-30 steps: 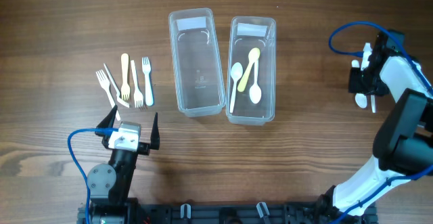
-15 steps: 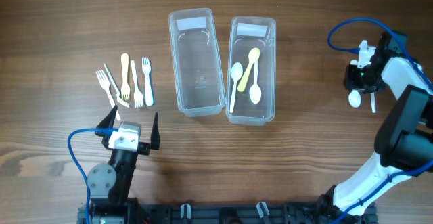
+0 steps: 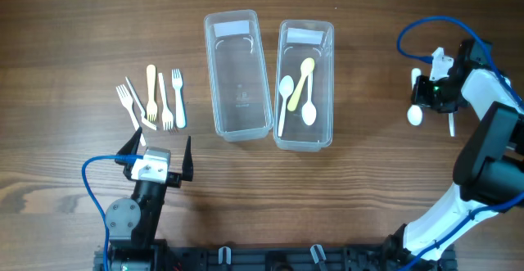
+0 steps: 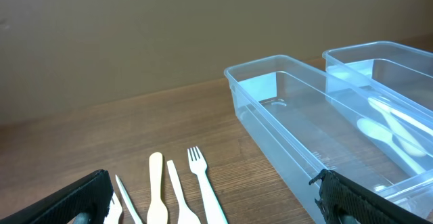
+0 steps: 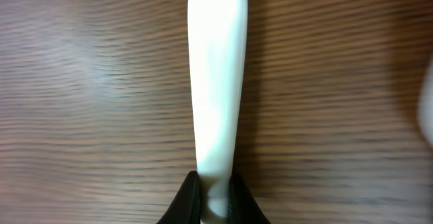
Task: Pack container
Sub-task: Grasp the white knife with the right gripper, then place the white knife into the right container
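Jutting beyond right claw point(image 5: 215, 195), white spoon point(image 5: 216, 82) pinched

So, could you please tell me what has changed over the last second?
The right end effector closed on the white spoon and carried it left, towards the containers. The left end effector stayed open and still; the forks, the empty container, and the second container with its three spoons did not move.
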{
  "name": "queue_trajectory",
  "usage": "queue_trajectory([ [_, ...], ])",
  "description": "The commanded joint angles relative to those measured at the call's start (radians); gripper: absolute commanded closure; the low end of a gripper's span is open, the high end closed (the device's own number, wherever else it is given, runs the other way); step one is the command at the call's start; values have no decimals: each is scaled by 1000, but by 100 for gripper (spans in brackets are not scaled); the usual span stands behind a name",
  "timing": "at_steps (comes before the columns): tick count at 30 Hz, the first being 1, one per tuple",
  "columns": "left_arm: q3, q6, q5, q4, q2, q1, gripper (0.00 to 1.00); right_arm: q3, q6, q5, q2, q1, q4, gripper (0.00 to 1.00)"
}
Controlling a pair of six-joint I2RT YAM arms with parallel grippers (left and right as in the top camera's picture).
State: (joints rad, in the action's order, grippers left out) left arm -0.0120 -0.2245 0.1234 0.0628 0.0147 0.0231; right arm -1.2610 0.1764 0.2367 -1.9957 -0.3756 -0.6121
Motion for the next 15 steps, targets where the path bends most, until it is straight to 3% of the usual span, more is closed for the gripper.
queue_trajectory([
  [1,6,-15,-5,1,-6,-6,0,-24,-53,173,-14,5,-22,96],
  [9,6,-15,-6,1,-6,-6,0,-32,-85,492,178,16,-12,96],
  [15,6,-15,-6,1,-6,-6,0,-32,-140,576,354,162,-13,96],
])
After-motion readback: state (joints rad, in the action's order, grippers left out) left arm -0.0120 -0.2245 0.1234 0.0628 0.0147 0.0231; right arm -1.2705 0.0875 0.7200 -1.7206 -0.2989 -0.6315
